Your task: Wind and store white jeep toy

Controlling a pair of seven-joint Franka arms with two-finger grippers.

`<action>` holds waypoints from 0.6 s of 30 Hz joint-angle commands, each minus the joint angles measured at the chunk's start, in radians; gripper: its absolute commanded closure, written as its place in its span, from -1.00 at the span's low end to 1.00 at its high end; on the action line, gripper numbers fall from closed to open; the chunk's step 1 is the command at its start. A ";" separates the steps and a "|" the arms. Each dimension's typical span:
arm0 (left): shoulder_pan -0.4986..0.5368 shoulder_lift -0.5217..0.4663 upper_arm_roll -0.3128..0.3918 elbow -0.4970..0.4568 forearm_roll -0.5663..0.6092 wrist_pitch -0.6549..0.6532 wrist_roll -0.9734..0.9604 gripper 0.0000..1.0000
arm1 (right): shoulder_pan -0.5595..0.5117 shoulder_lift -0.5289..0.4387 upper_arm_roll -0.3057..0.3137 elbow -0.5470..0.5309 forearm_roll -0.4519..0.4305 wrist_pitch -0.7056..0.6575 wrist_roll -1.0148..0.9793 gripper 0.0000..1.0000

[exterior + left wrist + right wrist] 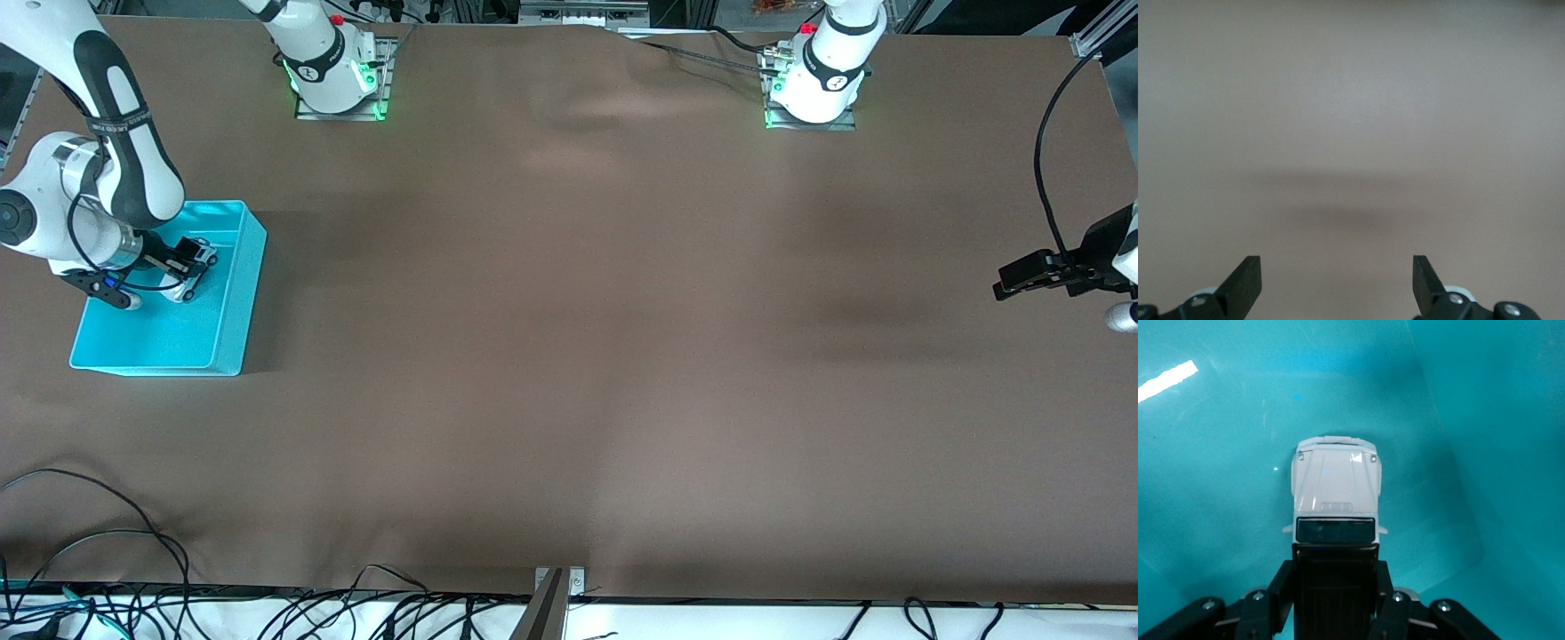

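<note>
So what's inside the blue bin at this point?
Inside the blue bin is the white jeep toy, with the right gripper shut on its rear. The fingers cover the jeep's back end; whether its wheels touch the floor isn't visible.

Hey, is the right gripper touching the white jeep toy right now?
Touching. The right wrist view shows the right gripper with its fingers pressed against both sides of the white jeep toy, inside the teal bin.

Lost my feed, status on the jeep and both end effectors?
Right end effector shut on white jeep toy, inside teal bin. Left end effector open, waiting over bare table. Nothing obstructing.
</note>
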 commanded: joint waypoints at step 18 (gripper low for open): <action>0.001 -0.005 -0.001 -0.004 -0.019 -0.007 0.002 -1.00 | -0.006 0.031 0.002 0.007 -0.005 0.031 0.001 -1.00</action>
